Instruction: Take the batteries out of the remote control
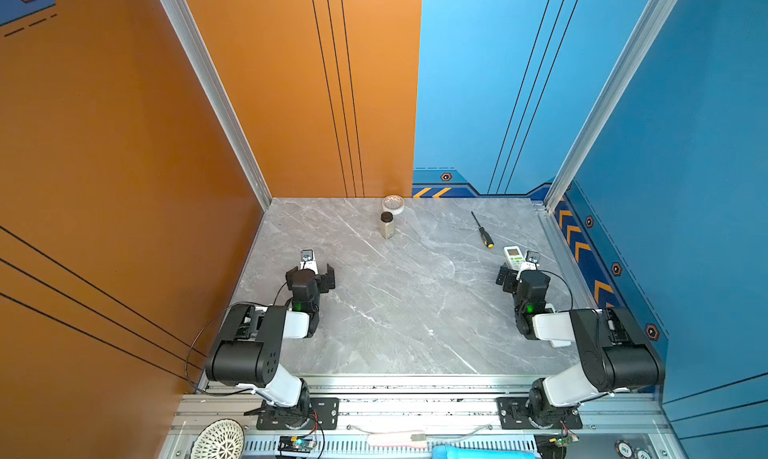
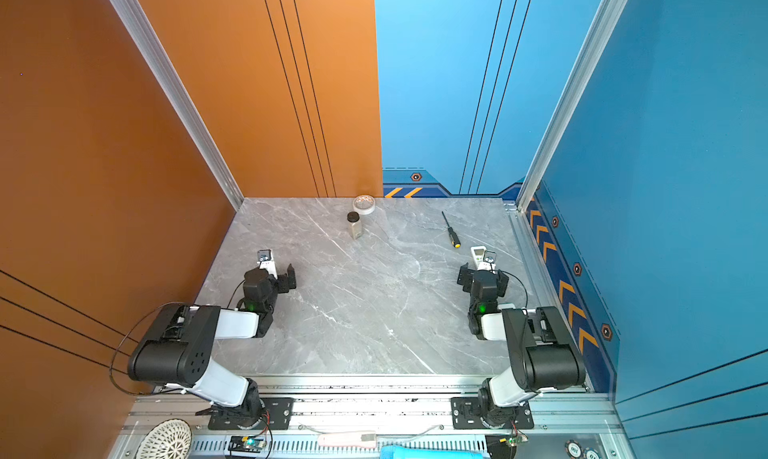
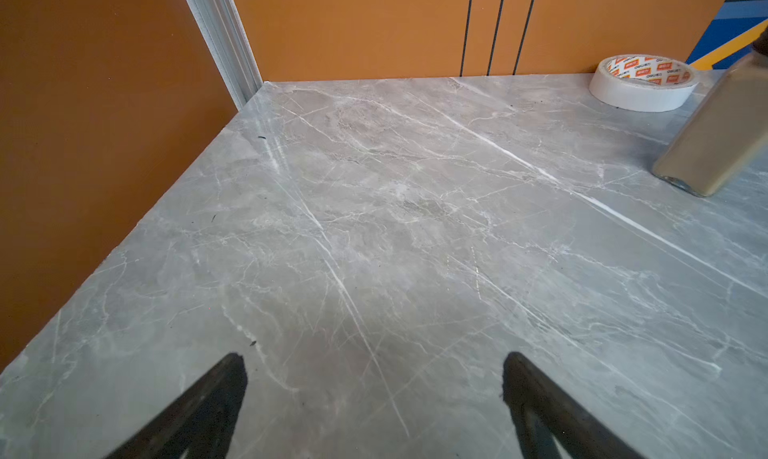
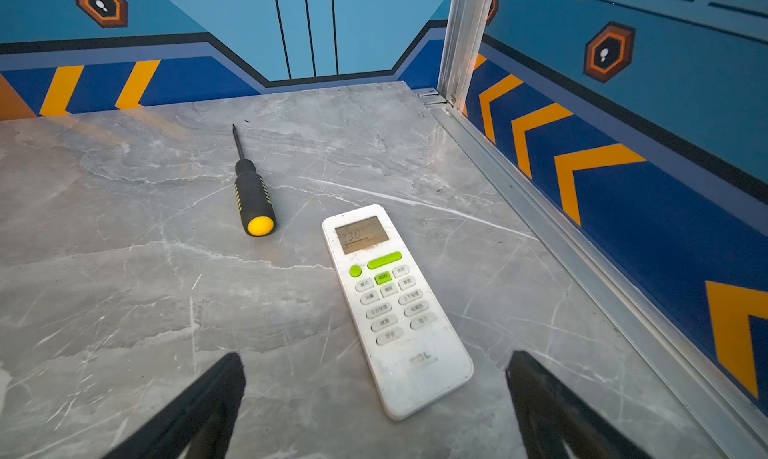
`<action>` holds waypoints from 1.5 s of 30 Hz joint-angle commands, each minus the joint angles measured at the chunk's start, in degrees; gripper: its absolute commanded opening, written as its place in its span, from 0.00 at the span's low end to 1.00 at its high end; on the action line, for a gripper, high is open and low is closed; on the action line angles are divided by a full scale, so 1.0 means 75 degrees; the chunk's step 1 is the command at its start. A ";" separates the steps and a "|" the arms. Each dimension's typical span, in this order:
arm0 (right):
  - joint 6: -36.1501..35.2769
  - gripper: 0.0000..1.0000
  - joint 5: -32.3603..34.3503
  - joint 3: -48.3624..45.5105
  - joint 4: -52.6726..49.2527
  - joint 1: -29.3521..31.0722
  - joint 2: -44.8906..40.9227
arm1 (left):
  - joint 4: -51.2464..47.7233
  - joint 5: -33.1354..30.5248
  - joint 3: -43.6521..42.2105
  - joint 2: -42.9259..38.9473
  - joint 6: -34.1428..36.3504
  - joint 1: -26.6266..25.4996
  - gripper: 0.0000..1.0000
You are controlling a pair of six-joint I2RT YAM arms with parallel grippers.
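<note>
Filling the floor of the cell, the table point(image 1: 395, 311) is a flat, glossy grey slab veined with white like marble, hard and slick, so things on it will likely slide if nudged. Both arms sit low at its near corners. The left gripper point(image 3: 374, 358) has its dark, tapered fingers spread wide over bare stone, holding nothing. The right gripper point(image 4: 374, 360) is spread just as wide and also empty.

The remote control point(image 4: 395, 307) lies flat on the table, directly ahead of the right gripper, with its near end reaching in between the two spread fingers in the right wrist view. Its long axis runs away from the fingers at a slight skew, display end farthest. The right arm is plainly the nearer one; the left is well apart, across the table. The remote is a smooth white plastic slab with rounded corners, scuffed, lying buttons up. Its back is hidden against the table. The batteries are not visible anywhere; I judge they sit inside it, behind a cover on the underside, so it needs turning over first.

Near the remote lies a screwdriver point(image 4: 253, 195), with a thin dark shaft and a ribbed black-and-yellow handle. Far off stand a square clear bottle point(image 3: 715, 133) of tan powder and a white tape roll point(image 3: 642, 83)
</note>
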 commanded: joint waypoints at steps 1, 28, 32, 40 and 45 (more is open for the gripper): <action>-0.0132 1.00 0.0099 0.0061 0.0058 0.0024 0.0008 | 0.0108 -0.0143 -0.0043 -0.0006 -0.0049 0.0003 0.98; -0.0071 1.00 -0.0206 0.0057 0.0034 -0.0116 -0.0017 | 0.0115 -0.0155 -0.0047 -0.0006 -0.0047 -0.0009 0.98; -0.0071 1.00 -0.0205 0.0040 0.0034 -0.0116 -0.0016 | 0.0115 -0.0153 -0.0040 -0.0012 -0.0048 -0.0011 0.98; -0.0071 1.00 -0.0187 0.0054 0.0032 -0.0104 -0.0022 | 0.0107 -0.0148 -0.0045 -0.0009 -0.0048 -0.0008 0.98; -0.0158 1.00 -0.0045 0.0146 -0.0160 -0.0020 -0.0170 | 0.0015 -0.0150 -0.0077 -0.0312 0.0141 -0.0115 0.98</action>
